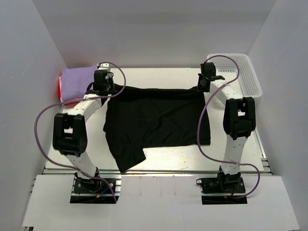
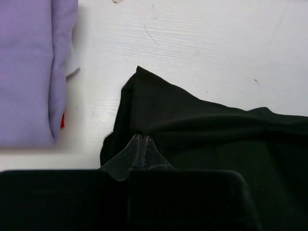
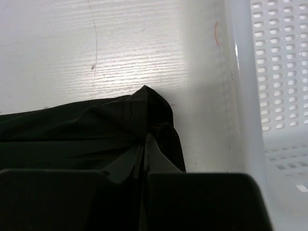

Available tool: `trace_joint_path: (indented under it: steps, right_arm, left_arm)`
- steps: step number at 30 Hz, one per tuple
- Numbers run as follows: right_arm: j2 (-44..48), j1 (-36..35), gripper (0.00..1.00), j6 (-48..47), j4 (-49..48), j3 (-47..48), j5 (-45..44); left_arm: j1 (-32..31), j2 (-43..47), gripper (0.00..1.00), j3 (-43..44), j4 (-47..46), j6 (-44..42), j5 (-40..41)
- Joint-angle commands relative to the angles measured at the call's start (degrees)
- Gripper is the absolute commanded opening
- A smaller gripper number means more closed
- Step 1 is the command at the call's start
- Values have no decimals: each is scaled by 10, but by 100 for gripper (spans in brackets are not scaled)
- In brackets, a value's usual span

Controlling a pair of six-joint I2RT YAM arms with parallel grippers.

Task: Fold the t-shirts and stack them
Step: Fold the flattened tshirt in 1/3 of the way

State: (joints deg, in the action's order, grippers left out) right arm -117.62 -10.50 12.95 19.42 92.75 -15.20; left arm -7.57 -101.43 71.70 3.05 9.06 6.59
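Black t-shirt (image 1: 159,118) is lying spread between my left gripper (image 2: 142,147) and right gripper (image 3: 146,147), each clamping a corner; I'm starting a fold, probably drawing both back evenly.

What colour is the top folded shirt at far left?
The folded cloth shirt is lavender purple; best in left wrist view.

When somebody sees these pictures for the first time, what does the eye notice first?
The large black t-shirt lies spread over the middle of the table, with the left end effector and the right end effector each shut on a far corner. At the far left sits a folded lavender t-shirt over a red-pink t-shirt; a white mesh basket stands at the far right.
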Motion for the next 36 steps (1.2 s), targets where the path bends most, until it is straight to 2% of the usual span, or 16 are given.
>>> trace_joint_path:
  steps: [1, 11, 19, 28, 31, 32, 34, 36]
  right_arm:
    - [47, 5, 0, -11, -15, -18, -19]
    - [86, 5, 0, -1, 4, -69, -12]
    - [119, 6, 0, 2, 12, -99, -11]
    - [130, 6, 0, 26, 15, -169, -32]
    - [129, 6, 12, 35, 18, -191, -39]
    - [130, 6, 24, 41, 28, -192, -39]
    - [138, 5, 35, 41, 30, -199, -37]
    - [144, 4, 49, 44, 40, -200, -35]
  left_arm:
    - [-3, 72, 0, -47, 6, 71, -10]
    - [-16, 187, 0, -187, 28, 147, -61]
    - [-16, 302, 0, -274, 85, 162, -42]
    - [-21, 341, 0, -388, 59, 168, -142]
    - [-26, 327, 17, -396, 70, 168, -157]
    - [-26, 322, 22, -396, 85, 168, -152]
    - [-31, 322, 38, -396, 100, 168, -146]
    - [-31, 322, 74, -374, 121, 173, -139]
